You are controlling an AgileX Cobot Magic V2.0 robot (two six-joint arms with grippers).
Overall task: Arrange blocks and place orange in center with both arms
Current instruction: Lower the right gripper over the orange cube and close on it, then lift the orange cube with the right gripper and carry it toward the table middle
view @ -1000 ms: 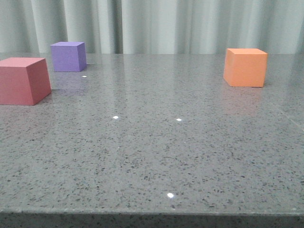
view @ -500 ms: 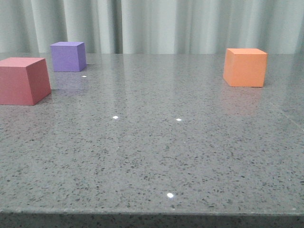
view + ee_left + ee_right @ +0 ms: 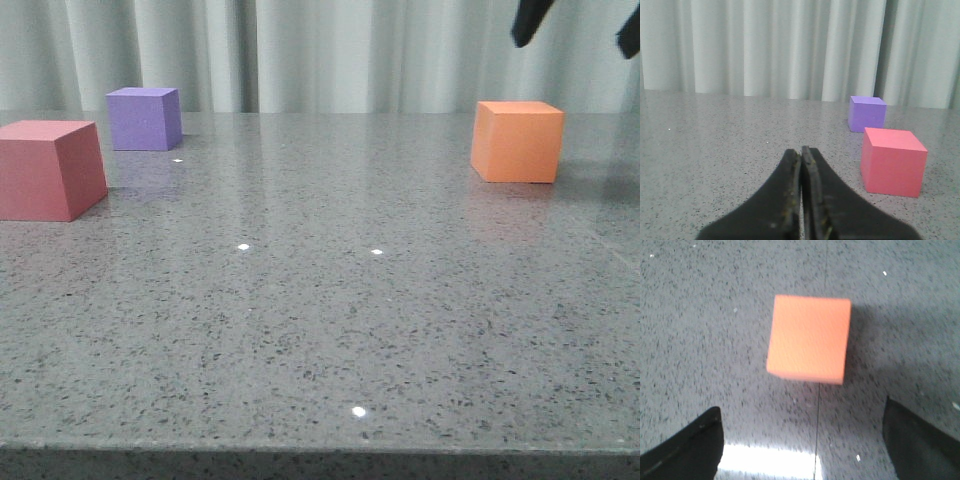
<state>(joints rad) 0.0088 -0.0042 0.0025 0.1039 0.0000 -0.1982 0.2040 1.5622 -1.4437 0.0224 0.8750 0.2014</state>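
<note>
The orange block point(image 3: 517, 141) stands at the back right of the grey table. My right gripper point(image 3: 578, 25) hangs open above it, only its two black fingertips showing at the top of the front view. From the right wrist the orange block point(image 3: 809, 338) lies below, ahead of the wide-apart fingers point(image 3: 690, 447), untouched. The pinkish-red block point(image 3: 49, 169) sits at the left, with the purple block point(image 3: 145, 118) behind it. My left gripper point(image 3: 801, 152) is shut and empty, low over the table, with the pinkish-red block point(image 3: 892, 161) and the purple block point(image 3: 867, 113) ahead of it to one side.
A pale curtain point(image 3: 320, 55) closes off the back of the table. The speckled stone table point(image 3: 320, 330) has a thin seam on the right point(image 3: 600, 240), and its front edge runs along the bottom of the front view.
The right gripper's fingertips have come into the top right of the front view, above the orange block. The blocks have not moved.
</note>
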